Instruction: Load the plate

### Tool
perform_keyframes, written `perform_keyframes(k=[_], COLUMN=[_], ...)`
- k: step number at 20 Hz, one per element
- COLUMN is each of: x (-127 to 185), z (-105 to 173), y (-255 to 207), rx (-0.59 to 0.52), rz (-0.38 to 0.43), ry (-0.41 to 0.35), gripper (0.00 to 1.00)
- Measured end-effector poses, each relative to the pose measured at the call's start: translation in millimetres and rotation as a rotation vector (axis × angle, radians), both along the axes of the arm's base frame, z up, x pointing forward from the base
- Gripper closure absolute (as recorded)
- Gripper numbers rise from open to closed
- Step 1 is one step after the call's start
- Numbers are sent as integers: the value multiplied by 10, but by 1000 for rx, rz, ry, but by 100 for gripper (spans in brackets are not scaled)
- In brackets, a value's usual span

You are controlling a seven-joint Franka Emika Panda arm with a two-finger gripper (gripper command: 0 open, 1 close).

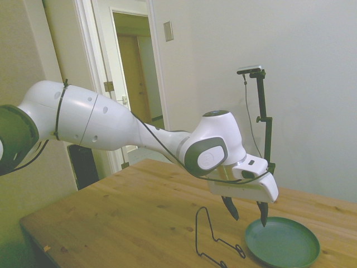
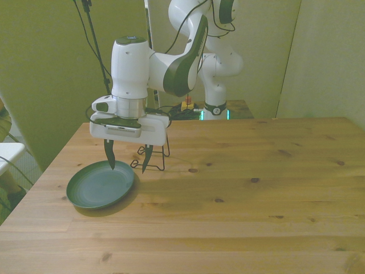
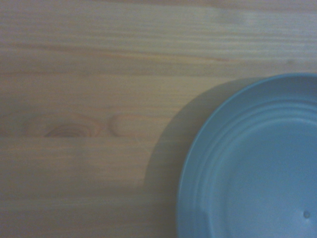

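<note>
Gripper [image 2: 128, 164] wide open, nothing held, 2 fingers pointing down. Plate [image 2: 100, 184] flat on table [image 2: 256, 188]; one finger over its far rim, other outside, toward wire rack [image 2: 155, 154]. Risks as I see it: rim slipping when jaws close; plate tipping; outer finger snagging rack just beside it.

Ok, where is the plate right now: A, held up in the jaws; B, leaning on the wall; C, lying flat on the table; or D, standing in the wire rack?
C: the plate lies flat on the table, beside the empty wire rack, with the open gripper above its rim.
</note>
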State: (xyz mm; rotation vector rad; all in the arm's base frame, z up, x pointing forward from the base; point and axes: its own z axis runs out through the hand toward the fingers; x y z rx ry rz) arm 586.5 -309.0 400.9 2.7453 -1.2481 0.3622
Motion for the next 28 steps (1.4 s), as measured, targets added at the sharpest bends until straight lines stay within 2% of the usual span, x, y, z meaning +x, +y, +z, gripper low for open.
perform_keyframes(k=[8, 21, 25, 26, 28], x=[-126, 72, 101, 106, 110], z=[-163, -441, -442, -442, -445], y=[-190, -241, -245, -244, -240], rx=[-37, -79, -108, -113, -117], rz=[-31, -7, 11, 15, 19], ry=[23, 29, 33, 36, 38], gripper=[0, 0, 0, 100, 100])
